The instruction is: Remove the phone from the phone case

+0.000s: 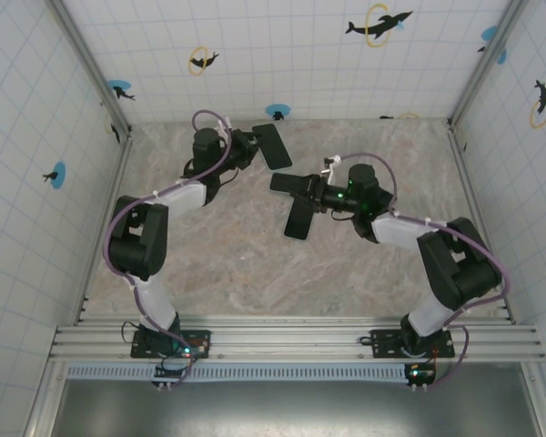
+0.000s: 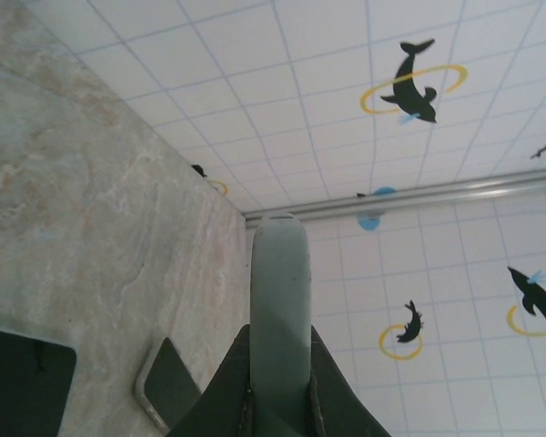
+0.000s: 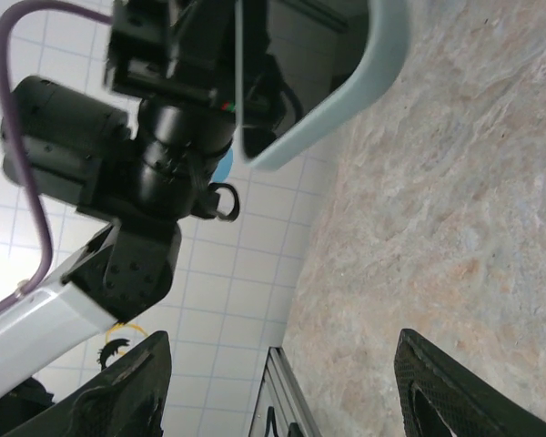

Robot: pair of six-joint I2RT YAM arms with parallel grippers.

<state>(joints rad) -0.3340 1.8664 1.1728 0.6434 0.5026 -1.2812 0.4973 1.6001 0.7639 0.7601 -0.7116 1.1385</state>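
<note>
— Where's the phone (image 1: 298, 218)?
— Still in its case, clear of the right gripper (image 3: 282, 341), whose jaws stand apart, holding nothing
— And the phone case (image 2: 279, 273)?
— Clamped edge-on in the closed left gripper (image 2: 279, 337), near the back wall

A tabletop (image 1: 255, 273) patterned like beige-grey marble was enclosed on three sides by a back wall (image 1: 291, 73), a left wall (image 1: 23, 118) and a right wall (image 1: 528, 182). All three were white and ruled with a thin grid of pale lines. The walls were dotted with black dolphin stickers (image 1: 379, 25), some ringed in yellow, others set on blue discs (image 1: 58, 173). The far corners were framed by slanting metal posts (image 1: 89, 64). Ribbed aluminium rails (image 1: 282, 339) were laid across the near edge. Soft, even light was cast throughout.
</note>
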